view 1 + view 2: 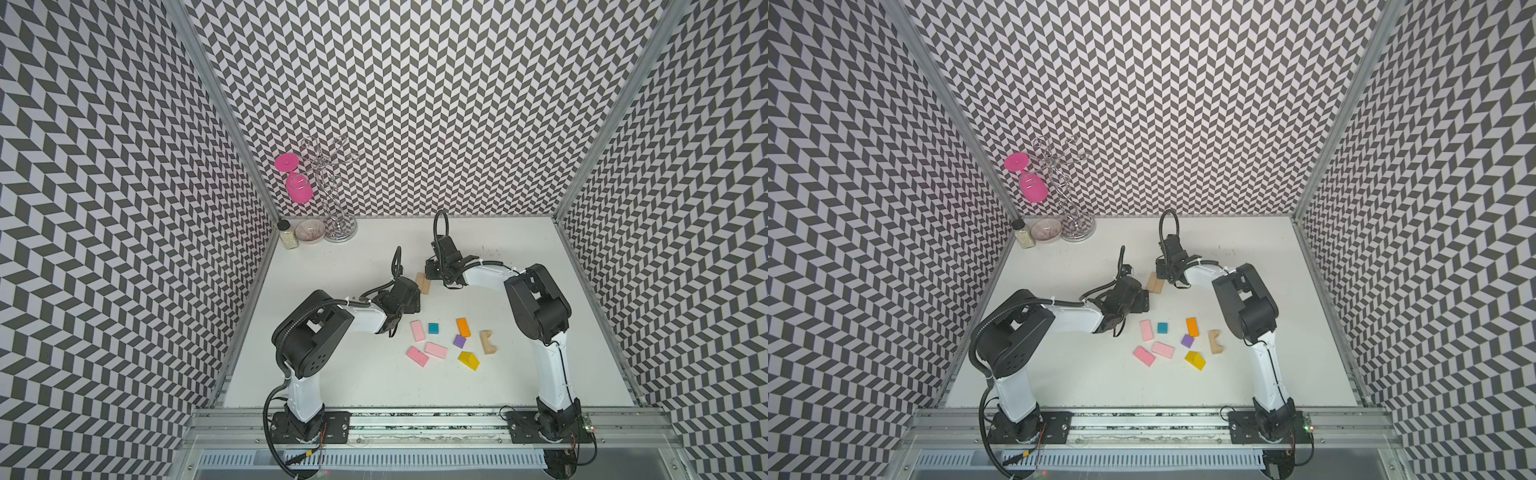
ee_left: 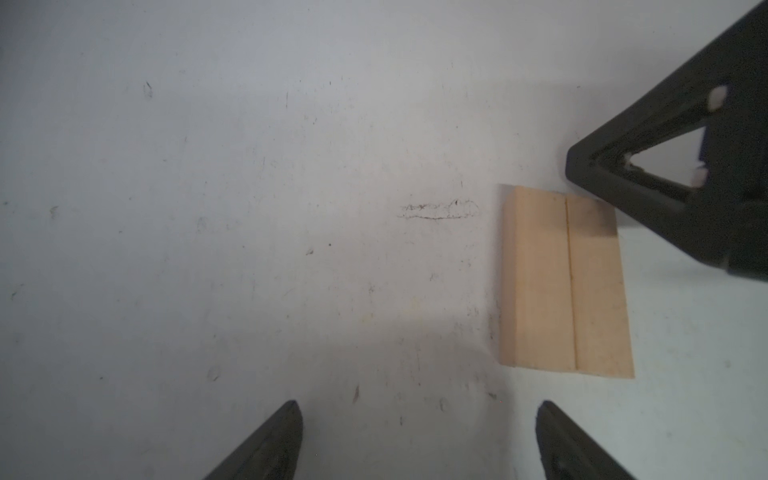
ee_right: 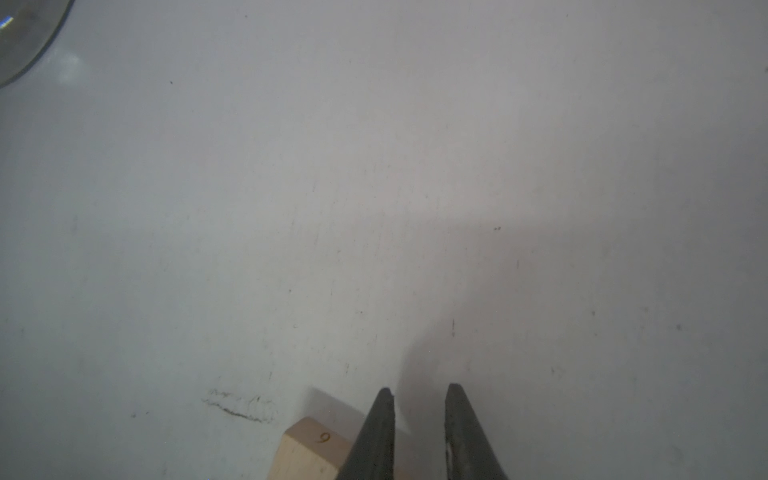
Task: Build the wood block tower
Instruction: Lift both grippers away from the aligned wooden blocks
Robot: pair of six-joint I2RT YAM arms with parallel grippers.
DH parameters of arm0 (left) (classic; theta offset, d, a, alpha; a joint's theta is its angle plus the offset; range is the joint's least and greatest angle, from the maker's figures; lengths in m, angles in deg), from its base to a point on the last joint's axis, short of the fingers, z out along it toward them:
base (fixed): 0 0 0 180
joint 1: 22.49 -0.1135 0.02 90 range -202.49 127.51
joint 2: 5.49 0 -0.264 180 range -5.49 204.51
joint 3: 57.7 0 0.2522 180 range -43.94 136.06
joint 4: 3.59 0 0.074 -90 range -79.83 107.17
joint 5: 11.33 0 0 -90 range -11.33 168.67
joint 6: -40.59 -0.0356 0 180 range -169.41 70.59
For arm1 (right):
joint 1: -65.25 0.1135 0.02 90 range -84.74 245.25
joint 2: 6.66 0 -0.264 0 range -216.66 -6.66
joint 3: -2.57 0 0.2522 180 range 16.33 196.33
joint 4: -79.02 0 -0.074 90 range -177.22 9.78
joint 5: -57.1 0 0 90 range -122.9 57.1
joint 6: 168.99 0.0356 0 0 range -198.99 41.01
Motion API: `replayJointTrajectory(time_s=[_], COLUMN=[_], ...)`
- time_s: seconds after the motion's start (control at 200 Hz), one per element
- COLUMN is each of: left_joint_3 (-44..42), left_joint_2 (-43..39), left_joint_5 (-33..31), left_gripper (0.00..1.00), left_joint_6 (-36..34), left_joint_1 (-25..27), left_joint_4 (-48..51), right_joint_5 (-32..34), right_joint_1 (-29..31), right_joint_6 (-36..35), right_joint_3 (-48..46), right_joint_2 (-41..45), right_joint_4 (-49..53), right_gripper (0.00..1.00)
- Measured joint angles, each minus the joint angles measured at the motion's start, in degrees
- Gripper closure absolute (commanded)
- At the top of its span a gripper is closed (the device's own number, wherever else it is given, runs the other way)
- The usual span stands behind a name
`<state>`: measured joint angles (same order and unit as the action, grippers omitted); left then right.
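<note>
- Grey-and-white chevron walls (image 1: 415,104) box in a scuffed white table (image 1: 374,386), and every block lies on that table.
- Done so far, as I read it: only the base. Two tan bars (image 1: 424,283) lie flat side by side with their long faces touching. They sit mid-table toward the back, between the tips of the two arms.
- Left to do: everything above the base. Three pink slabs (image 1: 417,331), a teal cube (image 1: 434,328), an orange slab (image 1: 463,327), a purple cube (image 1: 459,341), a yellow roof piece (image 1: 468,360) and a tan arch (image 1: 488,342) lie loose in a cluster nearer the front. They are well apart from the bars, and none is stacked.
- The bars are pale bare wood with square edges and a thin seam between them (one carries a small handwritten digit near its end).
- The right gripper (image 3: 419,395) has its fingers drawn close, with only a slit of table between them and nothing held. It is just beside the bars' end, and I cannot tell whether it touches them.
- The left gripper (image 2: 419,405) is spread wide and empty over bare table beside the bars.
</note>
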<state>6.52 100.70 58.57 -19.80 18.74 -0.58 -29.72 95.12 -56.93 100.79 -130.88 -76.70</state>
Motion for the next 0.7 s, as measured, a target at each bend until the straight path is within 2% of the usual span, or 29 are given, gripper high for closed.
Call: replayJointTrajectory(time_s=[0.215,0.361,0.481,0.601,0.701], left_joint_3=[-0.1,-2.6,-8.2,-16.3,-23.7], left_joint_2=[-0.4,-4.8,-16.3,-33.2,-43.3], left_joint_5=[0.0,0.5,-0.5,-6.2,-10.9], left_gripper=[0.11,0.11,0.11,0.08,0.07], left_joint_6=[0.0,0.0,0.1,-0.3,-1.6], left_joint_1=[0.0,0.0,0.0,0.0,-1.8], left_joint_4=[0.3,2.6,3.3,1.1,-3.4], right_joint_5=[2.1,4.2,5.5,6.3,6.3], right_joint_1=[0.0,0.0,0.7,4.2,9.2], right_joint_6=[-0.3,-0.9,-0.4,1.5,3.0], right_joint_3=[2.7,0.1,-11.2,-25.0,-32.6], right_joint_2=[0.2,7.1,21.3,37.2,43.7], right_joint_4=[2.5,4.1,1.4,-3.0,-5.8], right_gripper=[0.68,0.57,0.46,0.43,0.38])
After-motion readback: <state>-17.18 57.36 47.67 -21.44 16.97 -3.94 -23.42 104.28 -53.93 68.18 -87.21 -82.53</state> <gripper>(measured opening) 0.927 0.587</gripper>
